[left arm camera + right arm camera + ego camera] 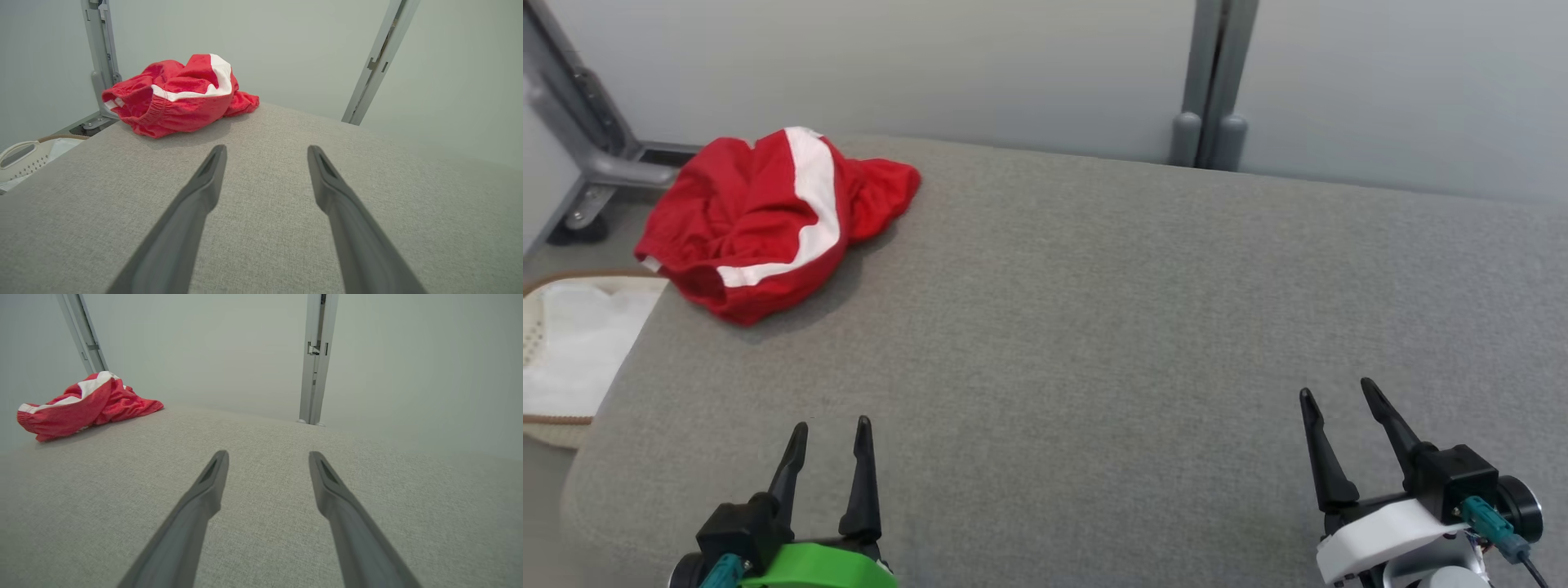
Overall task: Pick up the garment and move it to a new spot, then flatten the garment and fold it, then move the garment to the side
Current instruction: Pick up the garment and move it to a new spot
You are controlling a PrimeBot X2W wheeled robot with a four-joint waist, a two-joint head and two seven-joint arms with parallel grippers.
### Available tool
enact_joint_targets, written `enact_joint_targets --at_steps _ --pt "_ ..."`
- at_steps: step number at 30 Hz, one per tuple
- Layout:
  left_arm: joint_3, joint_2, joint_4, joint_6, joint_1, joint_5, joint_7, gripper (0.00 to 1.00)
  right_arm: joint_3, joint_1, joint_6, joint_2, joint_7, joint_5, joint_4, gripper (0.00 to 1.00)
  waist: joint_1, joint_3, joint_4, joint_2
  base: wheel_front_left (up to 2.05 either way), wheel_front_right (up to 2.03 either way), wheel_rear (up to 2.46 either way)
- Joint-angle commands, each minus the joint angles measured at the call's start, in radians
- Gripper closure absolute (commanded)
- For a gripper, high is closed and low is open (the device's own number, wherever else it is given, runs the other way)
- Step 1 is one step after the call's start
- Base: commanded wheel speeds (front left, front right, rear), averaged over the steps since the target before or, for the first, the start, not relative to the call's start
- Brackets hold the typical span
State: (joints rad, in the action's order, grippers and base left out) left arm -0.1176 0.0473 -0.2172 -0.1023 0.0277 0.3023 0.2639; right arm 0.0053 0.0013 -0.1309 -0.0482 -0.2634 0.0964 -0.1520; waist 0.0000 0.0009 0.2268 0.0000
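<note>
Garment [768, 220] is sitting crumpled at ten o'clock on the pad [1094, 343], up in the far left corner. It's red, with a broad white stripe curving over the top. It's bunched into a loose heap of folds, and its left edge reaches the pad's side. The left wrist view catches a gathered elastic hem on the near side of the heap.

Down at seven o'clock is the left gripper [832, 422]. Its fingers are spread and hold nothing, with the tips pointing to twelve over bare grey fabric. At five o'clock is the right gripper [1337, 387], also parted and empty, tips leaning a touch toward eleven. Whether either set of tips touches the pad, I can't tell.

Both grippers are well apart from the garment, the left one nearer. Along the left fingers the heap lies ahead at eleven o'clock. From the right wrist it sits far off at ten.

Off the pad at nine o'clock there's a white basket [572, 351] with a brown rim, lower down. Behind the pad, a grey post [1213, 82] stands at one o'clock against the pale wall [1013, 65]. A grey frame [588, 131] rises at ten, behind and left of the garment.
</note>
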Motion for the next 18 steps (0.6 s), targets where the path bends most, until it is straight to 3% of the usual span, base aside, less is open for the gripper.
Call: enact_joint_targets --at_steps 1,8,18 --pt "0.006 0.006 0.0 0.003 0.002 -0.006 0.001 0.0 0.001 0.002 0.0 -0.004 -0.002 0.007 -0.003 0.0 0.0 0.0 0.098 0.0 0.0 0.0 0.0" --pt "0.02 0.005 0.003 -0.003 0.013 -0.011 0.001 0.0 0.009 -0.003 0.0 -0.004 -0.002 0.014 -0.005 0.0 0.0 -0.004 0.168 0.0 0.0 0.0 0.0" --pt "0.047 0.005 0.013 0.004 0.021 -0.002 0.001 0.0 0.016 -0.004 0.0 -0.005 -0.002 0.013 -0.005 0.0 0.0 0.007 0.169 0.0 0.0 0.0 0.0"
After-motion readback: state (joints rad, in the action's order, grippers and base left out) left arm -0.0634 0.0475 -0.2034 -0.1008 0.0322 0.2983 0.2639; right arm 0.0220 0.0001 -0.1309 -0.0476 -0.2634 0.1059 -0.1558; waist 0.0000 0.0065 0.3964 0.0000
